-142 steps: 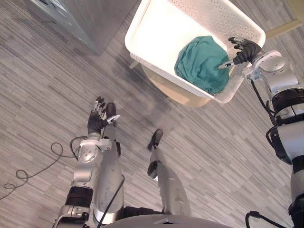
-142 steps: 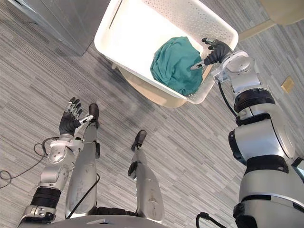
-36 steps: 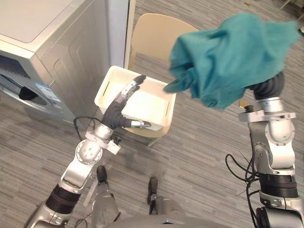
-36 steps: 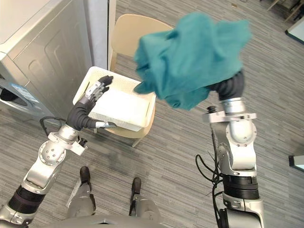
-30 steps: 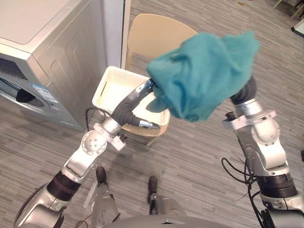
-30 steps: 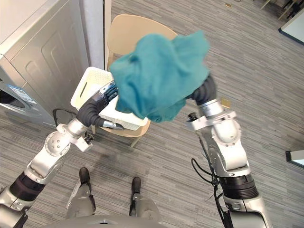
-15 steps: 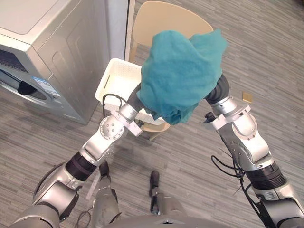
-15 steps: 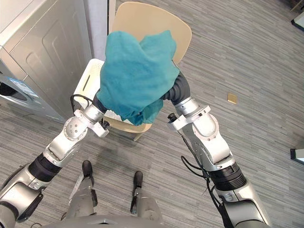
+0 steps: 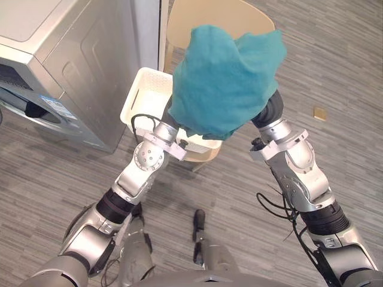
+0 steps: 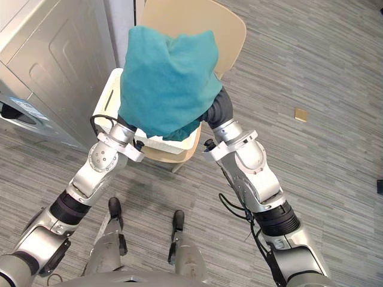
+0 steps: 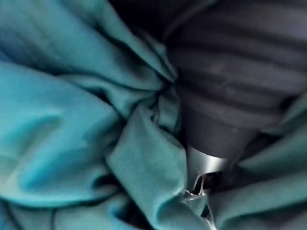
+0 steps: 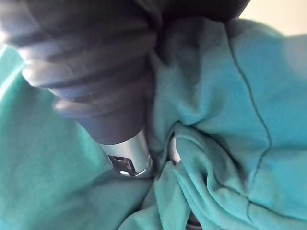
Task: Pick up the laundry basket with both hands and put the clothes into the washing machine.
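Right hand [image 12: 96, 72] and left hand [image 11: 225, 96] buried in teal garment [image 9: 224, 81], raised above white laundry basket [image 9: 140, 101]; grip not discernible. Garment out of basket; loading into washing machine [image 9: 72, 54] probably remains.

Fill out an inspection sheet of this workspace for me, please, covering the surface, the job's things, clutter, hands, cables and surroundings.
Surface: grey plank floor; there is no table in use.
Job's things: teal cloth garment is draped over both hands, up above the white perforated plastic laundry basket. The grey washing machine stands to the robot's left of the basket.
Clutter: small tan square plate lies flat on the floor, off to the right.
Hands: left hand and right hand are both buried in the cloth, so their grip cannot be told.
Cables: black cables loop near the left wrist and off the right forearm.
Surroundings: beige wooden chair carries the basket on its seat.
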